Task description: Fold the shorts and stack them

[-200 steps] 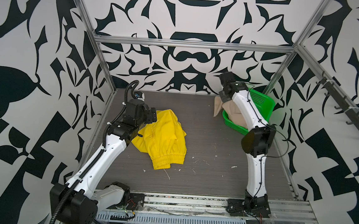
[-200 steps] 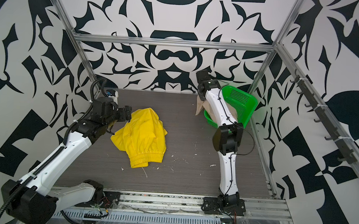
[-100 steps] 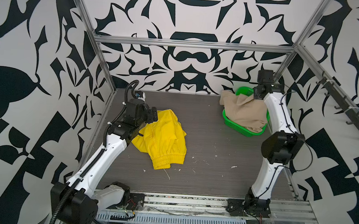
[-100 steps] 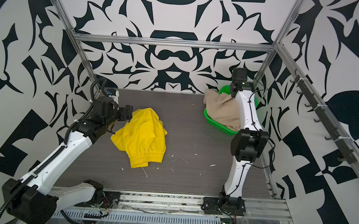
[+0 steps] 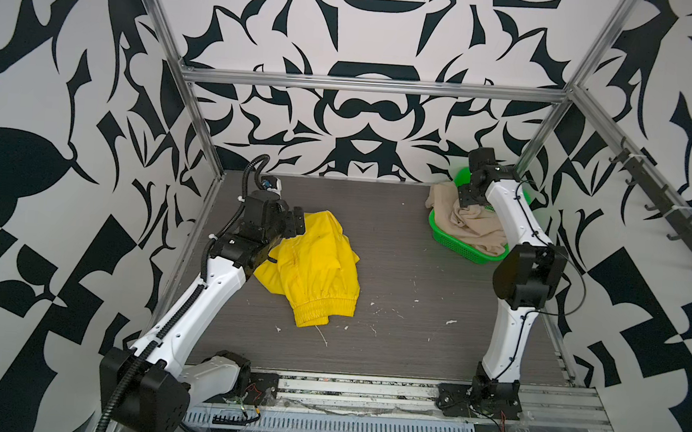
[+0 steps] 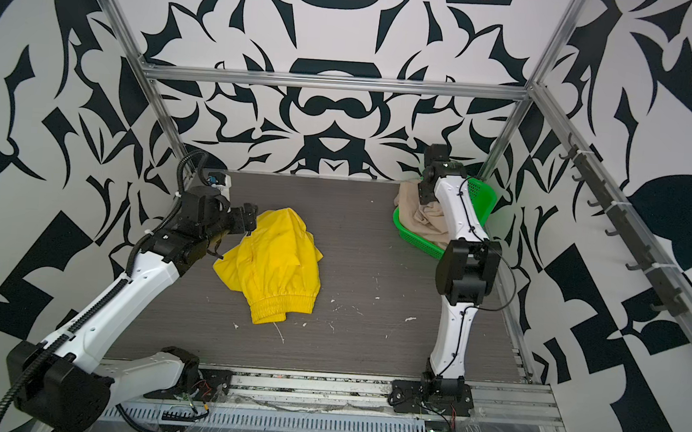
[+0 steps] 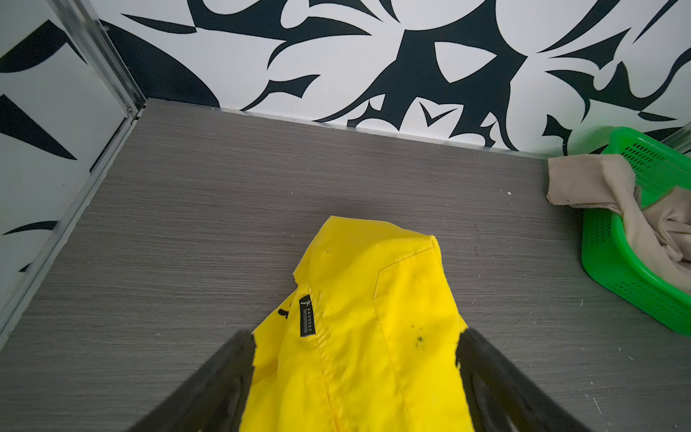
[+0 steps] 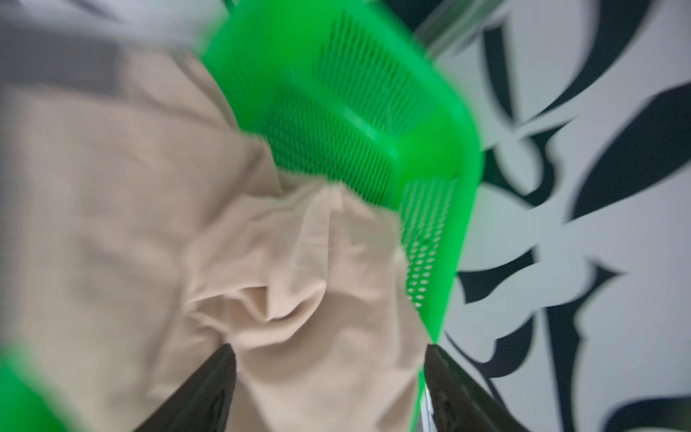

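The left gripper's (image 7: 355, 336) two black fingers (image 7: 239, 359) stood wide apart in the left wrist view. The bright yellow cloth shorts (image 7: 374, 318) lay between and under them, and nothing was pinched; whether the tips touched the cloth could not be told. In both top views this gripper (image 5: 296, 222) (image 6: 248, 218) hung at the far edge of the yellow shorts (image 5: 315, 269) (image 6: 278, 262). These lay crumpled on the dark grey wood-grain tabletop (image 5: 407, 271), left of the middle, with the gathered elastic waistband turned toward the front rail.

The right gripper's (image 8: 329, 348) fingers (image 8: 213, 377) were likewise spread in the blurred right wrist view. They stood just above the beige cloth shorts (image 8: 187, 224) without clamping them. In both top views that gripper (image 5: 464, 196) (image 6: 423, 195) pointed down over the green perforated plastic basket (image 5: 459, 243) (image 6: 413, 238) in the far right corner. The beige shorts (image 5: 473, 226) (image 6: 423, 222) sat bunched inside it, one flap draped over the rim on the side facing the table's middle. The left wrist view showed the same flap (image 7: 598, 187) hanging out over the basket's wall (image 7: 628, 291).

The two pairs lay well apart, neither one folded. Small white flecks (image 5: 449, 322) dotted the tabletop near the front.
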### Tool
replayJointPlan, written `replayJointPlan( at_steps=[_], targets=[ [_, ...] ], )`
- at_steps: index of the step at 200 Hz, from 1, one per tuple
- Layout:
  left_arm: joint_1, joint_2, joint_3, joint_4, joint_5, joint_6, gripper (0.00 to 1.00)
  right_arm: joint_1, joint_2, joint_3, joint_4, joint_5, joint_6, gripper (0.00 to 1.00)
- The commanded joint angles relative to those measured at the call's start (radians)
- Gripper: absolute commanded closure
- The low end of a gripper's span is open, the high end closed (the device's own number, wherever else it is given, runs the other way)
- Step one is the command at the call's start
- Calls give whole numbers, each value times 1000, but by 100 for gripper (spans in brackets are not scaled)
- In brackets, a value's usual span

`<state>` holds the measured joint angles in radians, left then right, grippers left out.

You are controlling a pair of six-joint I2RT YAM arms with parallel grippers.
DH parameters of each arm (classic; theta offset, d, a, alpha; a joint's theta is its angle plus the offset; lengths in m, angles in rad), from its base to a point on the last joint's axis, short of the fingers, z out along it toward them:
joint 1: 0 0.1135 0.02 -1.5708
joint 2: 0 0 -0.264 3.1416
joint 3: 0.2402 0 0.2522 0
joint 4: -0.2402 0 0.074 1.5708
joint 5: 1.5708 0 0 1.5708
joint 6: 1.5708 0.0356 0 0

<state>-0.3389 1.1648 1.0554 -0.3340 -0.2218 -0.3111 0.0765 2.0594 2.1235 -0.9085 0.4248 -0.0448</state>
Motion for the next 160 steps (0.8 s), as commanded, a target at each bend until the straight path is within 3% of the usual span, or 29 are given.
replayJointPlan(
  at_steps=[1,33,76,122,160],
  targets=[
    [-1,-8,2,-4,12,-24,12,88,-71,50,12,-46,-8,17],
    [-2,-1,2,0,20,-26,11,166,28,97,51,-257,4,18],
    [-3,37,-6,1,54,-44,12,181,236,272,26,-399,49,19],
    [-2,71,-24,20,73,-55,12,163,342,301,-32,-345,72,19],
    [-1,98,-38,21,88,-65,11,143,207,48,23,-278,101,19]
  ],
)
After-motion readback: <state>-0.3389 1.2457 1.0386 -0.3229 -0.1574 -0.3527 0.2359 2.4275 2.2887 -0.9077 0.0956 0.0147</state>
